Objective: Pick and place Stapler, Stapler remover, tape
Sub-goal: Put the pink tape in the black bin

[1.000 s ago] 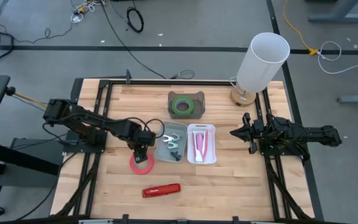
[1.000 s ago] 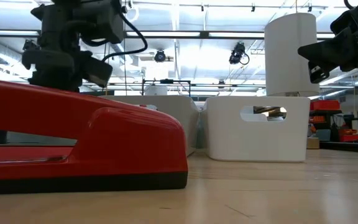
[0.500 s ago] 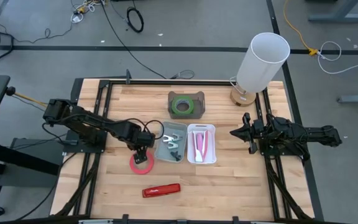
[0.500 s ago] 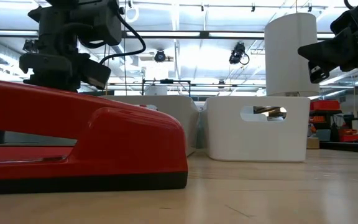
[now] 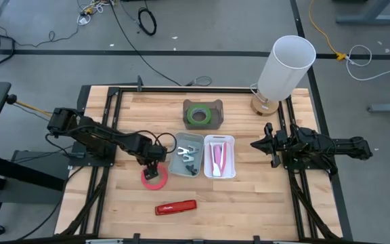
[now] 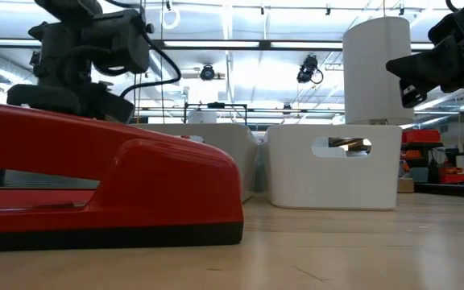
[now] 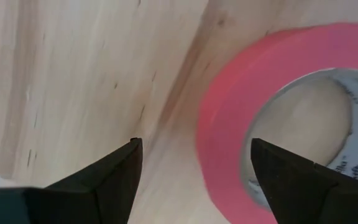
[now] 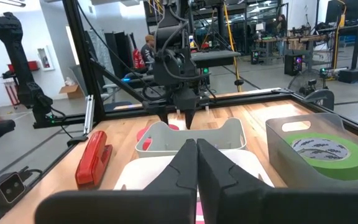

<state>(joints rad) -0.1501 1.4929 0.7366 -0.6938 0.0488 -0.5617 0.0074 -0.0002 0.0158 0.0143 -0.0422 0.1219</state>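
The pink tape roll (image 5: 154,177) is lying flat on the table just left of the grey bin (image 5: 186,155). The left gripper (image 7: 194,171) is being held open directly over it, one finger (image 7: 291,180) above the roll's rim, seen in the left wrist view. The red stapler (image 6: 95,181) is filling the lower left of the low view, hiding the roll. The right gripper (image 8: 197,163) is being kept clenched, well right of the bin.

No readable text, labels or numbers.

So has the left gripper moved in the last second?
Yes, slightly. The left gripper has come down a little, over the pink tape roll's far edge, fingers open.
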